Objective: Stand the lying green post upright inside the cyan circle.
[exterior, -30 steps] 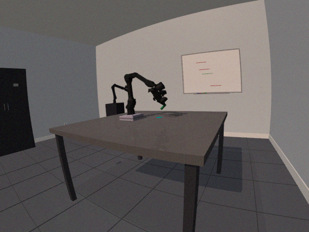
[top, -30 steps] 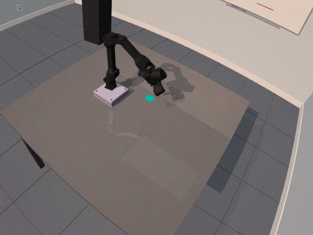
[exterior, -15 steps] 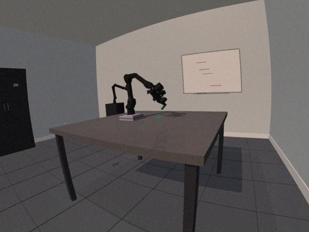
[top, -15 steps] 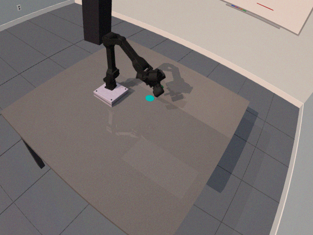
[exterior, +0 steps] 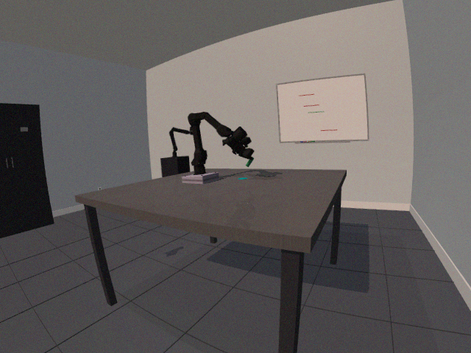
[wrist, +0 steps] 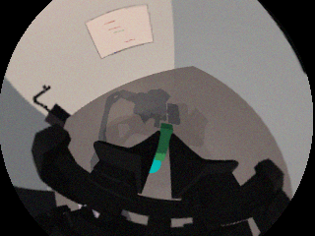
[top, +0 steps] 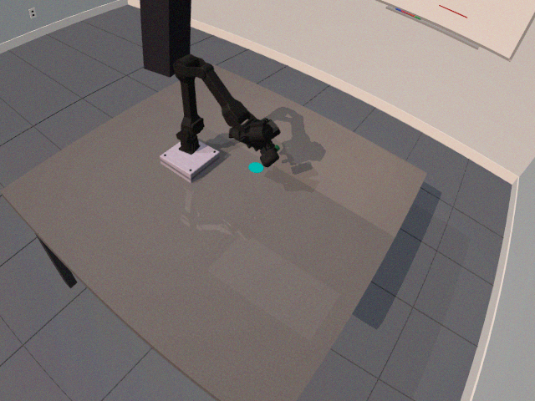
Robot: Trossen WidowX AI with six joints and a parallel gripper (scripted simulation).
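Note:
The green post [exterior: 249, 162] [wrist: 164, 140] is held off the table, tilted but nearer upright than flat in the exterior view; only a small bit of the post shows past the fingers in the top view. My gripper [exterior: 250, 157] [wrist: 164, 134] is shut on the post near its upper end. The cyan circle [top: 256, 167] [exterior: 242, 178] [wrist: 155, 166] lies flat on the table, below the gripper and a little to its left in the top and exterior views. Part of the circle is hidden behind the post and a finger in the wrist view.
The arm stands on a pale base plate [top: 190, 160] [exterior: 200, 178] left of the circle. The brown table [top: 172, 259] [exterior: 213, 205] bears the arm's shadow to the right of the circle. A dark pedestal [exterior: 174, 165] with another arm stands behind the table.

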